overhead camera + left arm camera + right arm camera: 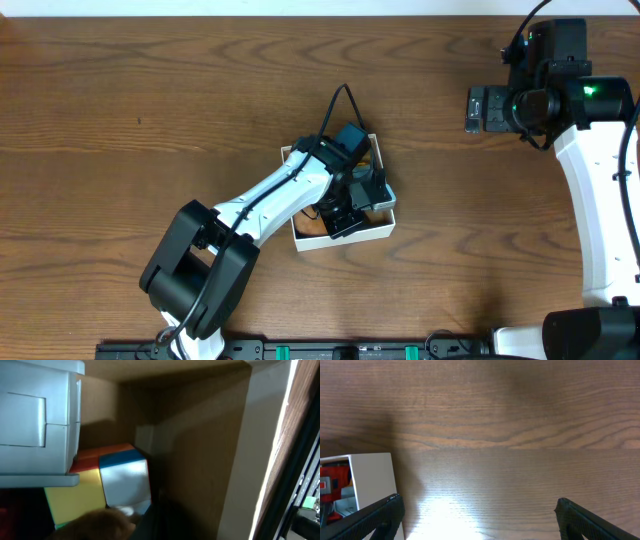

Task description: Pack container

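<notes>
The container [386, 226], a small white-walled box with a brown inside [200, 450], sits mid-table. My left gripper [350, 207] reaches down into it and is shut; in the left wrist view its fingers are only a dark blur at the bottom edge, and I cannot tell whether they hold anything. Inside the box lies a cube [100, 485] with yellow, pale blue and orange faces. A pale grey boxy thing [35, 420] is above it, and a blurred brown rounded thing [100, 525] sits low in view. My right gripper [478, 108] [480, 517] hovers open over bare table at the far right.
The left arm [260, 205] crosses the table from the front left to the box and covers most of the box from above. A white panel [372, 480] with red and grey parts behind it shows at the left edge of the right wrist view.
</notes>
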Robot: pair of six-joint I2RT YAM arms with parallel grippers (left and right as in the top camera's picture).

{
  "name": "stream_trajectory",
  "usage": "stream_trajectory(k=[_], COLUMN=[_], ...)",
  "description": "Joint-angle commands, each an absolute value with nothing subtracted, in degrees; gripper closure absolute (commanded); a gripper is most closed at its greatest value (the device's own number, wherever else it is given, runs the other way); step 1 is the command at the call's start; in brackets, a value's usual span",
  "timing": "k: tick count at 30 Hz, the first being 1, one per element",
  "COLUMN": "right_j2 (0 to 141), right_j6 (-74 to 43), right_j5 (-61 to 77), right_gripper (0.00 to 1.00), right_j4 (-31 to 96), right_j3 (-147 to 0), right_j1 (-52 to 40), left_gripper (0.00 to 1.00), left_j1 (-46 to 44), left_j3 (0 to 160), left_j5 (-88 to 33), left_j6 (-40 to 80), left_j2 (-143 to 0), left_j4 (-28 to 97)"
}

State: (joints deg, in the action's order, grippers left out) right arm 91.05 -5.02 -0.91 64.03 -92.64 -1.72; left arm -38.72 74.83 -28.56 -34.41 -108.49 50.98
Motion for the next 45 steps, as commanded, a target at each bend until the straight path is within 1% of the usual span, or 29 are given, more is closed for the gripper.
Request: stream_trajectory(k=[1,4,6,11,15,19,26,33,38,45], right_j2=[91.42,91.42,91.42,91.42,91.42,91.42,91.42,91.42,91.42,91.42], right_j6=[-5.08,-5.08,-5.08,-5.08,-5.06,-5.08,-5.08,-5.08,-5.08,-5.08], right_j5=[-1.3,-1.3,-1.3,-1.3,-1.3,-1.3,-1.28,-1.28,-1.28,-1.28], right_gripper=[0.01,0.01,0.01,0.01,0.01,0.01,0.01,0.01,0.01,0.01], right_j4=[64.07,64.07,64.07,64.05,64.05,64.05,64.12,64.12,64.16,64.07], right_j3=[-92.95,-92.95,-92.95,-92.95,-92.95,-92.95,-92.95,-92.95,-92.95,-92.95], right_j1=[-1.39,-1.39,-1.39,-1.39,-1.39,-1.41,-1.41,-1.41,-1.41,-1.41], left_gripper=[0.94,0.95,0.94,0.94,0.94,0.94,0.94,0.94,0.94,0.94], left_j1=[-38.65,-38.09,-37.67,-37.04,-37.01,-36.86,-36.53,-32.67,-30.98,-31.24], left_j3=[74.5,76.03,77.28,80.58,80.77,80.75,76.99,75.22,75.22,75.22], left_j5=[-27.4,-24.8,-23.92,-23.7,-23.7,-20.45,-19.79,-19.84,-19.84,-20.6], left_j6=[-34.15,-34.17,-34.15,-34.17,-34.17,-34.13,-33.74,-33.69,-33.69,-31.03], left_j2=[-108.86,-106.87,-105.19,-99.83,-95.07,-93.76,-95.44,-99.07,-103.39,-110.45], left_j4=[51.57,53.76,55.29,58.02,58.33,60.71,61.08,60.88,59.2,57.76])
